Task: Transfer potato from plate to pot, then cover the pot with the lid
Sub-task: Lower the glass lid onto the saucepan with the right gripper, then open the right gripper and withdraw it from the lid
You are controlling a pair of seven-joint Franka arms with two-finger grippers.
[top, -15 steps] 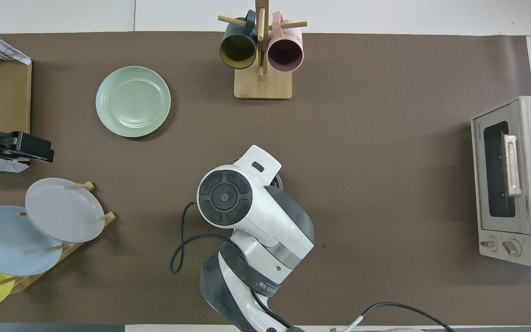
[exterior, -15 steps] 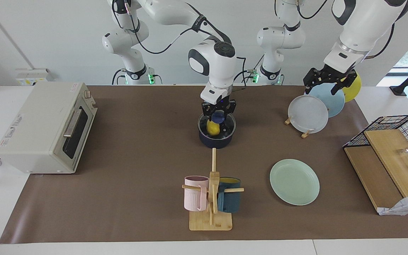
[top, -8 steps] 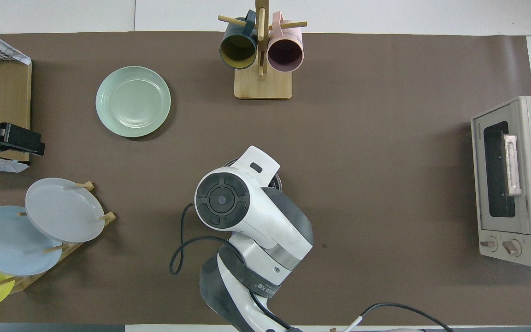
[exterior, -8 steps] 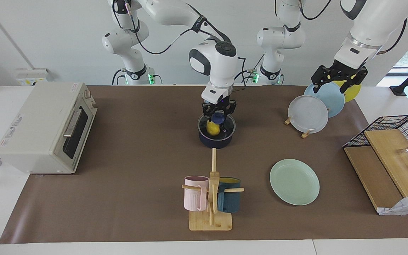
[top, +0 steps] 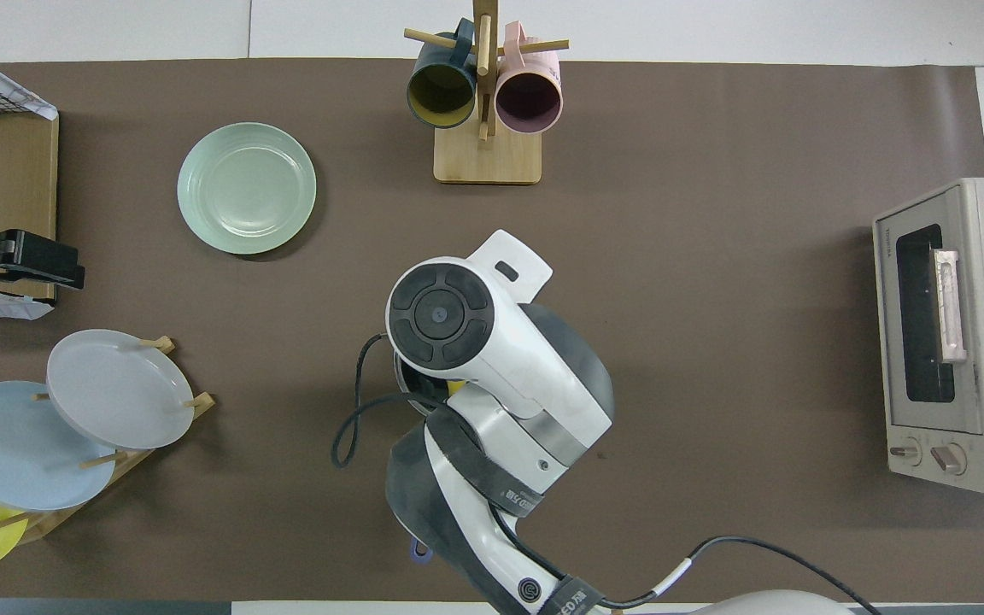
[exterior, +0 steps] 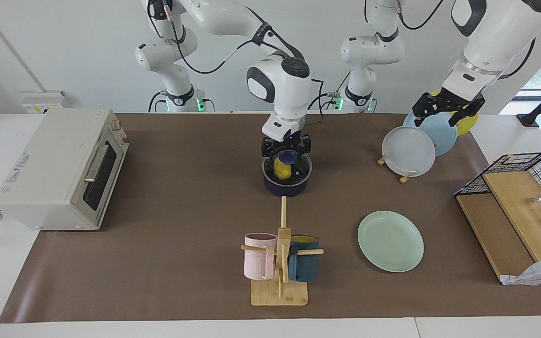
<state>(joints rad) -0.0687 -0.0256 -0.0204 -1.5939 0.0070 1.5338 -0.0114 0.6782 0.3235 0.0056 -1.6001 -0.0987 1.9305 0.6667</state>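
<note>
Glass lid (exterior: 287,165) sits on navy pot (exterior: 286,183) mid-counter; yellow potato (exterior: 282,170) shows through the glass, inside the pot. Mint plate (exterior: 390,241) is bare, at about 4 o'clock from the pot. Right tool (exterior: 286,151) is just above the blue knob (exterior: 290,155), fingers spread either side, gripping nothing as far as I can tell. The lid is judged rigid, breakable and slick, so the knob is the only sensible hold. Left tool (exterior: 445,111) waits beside the upright plate rack (exterior: 395,169); cannot tell its fingers.
</note>
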